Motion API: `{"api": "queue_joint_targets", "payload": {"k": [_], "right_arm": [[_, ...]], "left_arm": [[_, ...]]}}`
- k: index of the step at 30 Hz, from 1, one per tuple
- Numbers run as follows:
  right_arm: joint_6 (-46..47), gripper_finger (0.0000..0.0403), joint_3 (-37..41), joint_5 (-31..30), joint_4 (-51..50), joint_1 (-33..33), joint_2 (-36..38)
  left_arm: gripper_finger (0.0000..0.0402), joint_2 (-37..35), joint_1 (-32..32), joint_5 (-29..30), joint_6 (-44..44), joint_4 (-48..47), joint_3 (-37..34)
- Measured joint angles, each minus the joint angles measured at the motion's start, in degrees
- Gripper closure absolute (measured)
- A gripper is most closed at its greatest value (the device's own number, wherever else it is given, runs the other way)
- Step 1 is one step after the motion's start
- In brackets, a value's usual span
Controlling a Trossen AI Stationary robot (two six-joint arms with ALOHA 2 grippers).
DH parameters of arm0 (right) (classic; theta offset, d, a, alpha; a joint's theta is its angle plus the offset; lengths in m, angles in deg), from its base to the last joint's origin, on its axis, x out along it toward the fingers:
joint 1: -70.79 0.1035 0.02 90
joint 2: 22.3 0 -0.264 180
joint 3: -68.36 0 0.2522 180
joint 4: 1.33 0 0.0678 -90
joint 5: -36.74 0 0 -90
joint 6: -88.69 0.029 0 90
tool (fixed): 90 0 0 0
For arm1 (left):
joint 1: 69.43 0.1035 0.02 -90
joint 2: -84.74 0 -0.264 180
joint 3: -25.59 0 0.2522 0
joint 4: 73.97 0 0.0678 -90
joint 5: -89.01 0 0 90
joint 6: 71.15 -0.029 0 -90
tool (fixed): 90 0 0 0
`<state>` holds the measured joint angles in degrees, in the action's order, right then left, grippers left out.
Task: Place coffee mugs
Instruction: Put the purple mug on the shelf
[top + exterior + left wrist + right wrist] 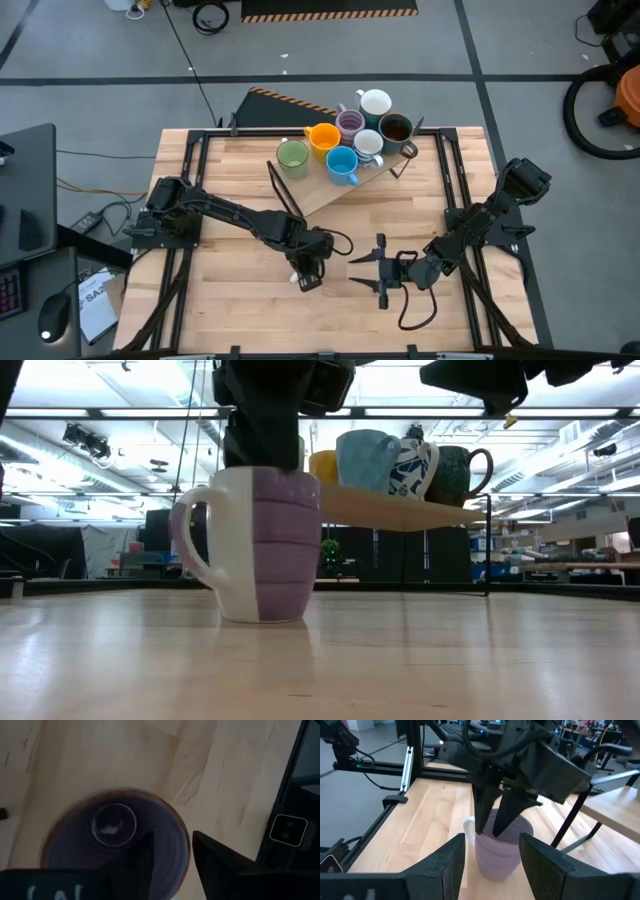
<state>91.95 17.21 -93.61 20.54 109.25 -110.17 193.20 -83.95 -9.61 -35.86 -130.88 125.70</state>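
A lilac mug (262, 545) with a white handle stands upright on its base on the table, near the middle of the near side. My left gripper (305, 275) comes down on it from above, open, one finger inside the cup and one outside its wall (186, 847). My right gripper (368, 277) hovers open just to the right of the mug (500, 855), pointing at it and touching nothing. Seven other mugs stand on a raised wooden board (325, 195): green (292, 155), orange (323, 138), blue (342, 165), lilac (350, 123), two white (375, 102), dark brown (396, 128). My left gripper stands astride the lilac mug's wall beside the handle (468, 827), pointing down, with one finger (142, 860) in the hollow and the other (215, 862) outside. A gap shows between the inner finger and the wall. Whether either finger touches the mug, I cannot tell.
The board rests on thin dark legs (488, 555) over the far middle of the table, tilted as seen from above. Black frame rails (455, 200) run along the table's left and right sides. Bare wood lies at the near left and near right.
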Motion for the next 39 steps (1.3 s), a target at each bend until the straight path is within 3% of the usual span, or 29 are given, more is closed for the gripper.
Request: {"api": "queue_joint_targets", "payload": {"k": [10,19,23,31,39], "right_arm": [[0.8,0.0211,0.0,-0.1,-1.1,-0.3,0.0],[0.7,0.0211,0.0,-0.1,-1.1,-0.5,0.0],[-0.2,0.0211,0.0,-0.1,-1.1,-1.1,0.0],[0.0,0.0211,0.0,1.1,-0.7,-1.3,0.0],[5.3,0.0211,0.0,10.1,-1.0,-3.0,-0.4]], "left_arm": [[0.0255,-2.0,-0.3,-3.6,-9.3,-1.1,0.0],[0.0255,-8.3,-7.4,7.9,-26.7,-14.0,0.0],[0.0255,-8.5,-12.2,14.1,-26.4,-17.9,-2.3],[0.0255,-8.4,-16.8,19.0,-20.1,-7.5,-12.1],[0.0256,-8.4,-16.8,19.8,-17.9,7.3,-17.7]]}}
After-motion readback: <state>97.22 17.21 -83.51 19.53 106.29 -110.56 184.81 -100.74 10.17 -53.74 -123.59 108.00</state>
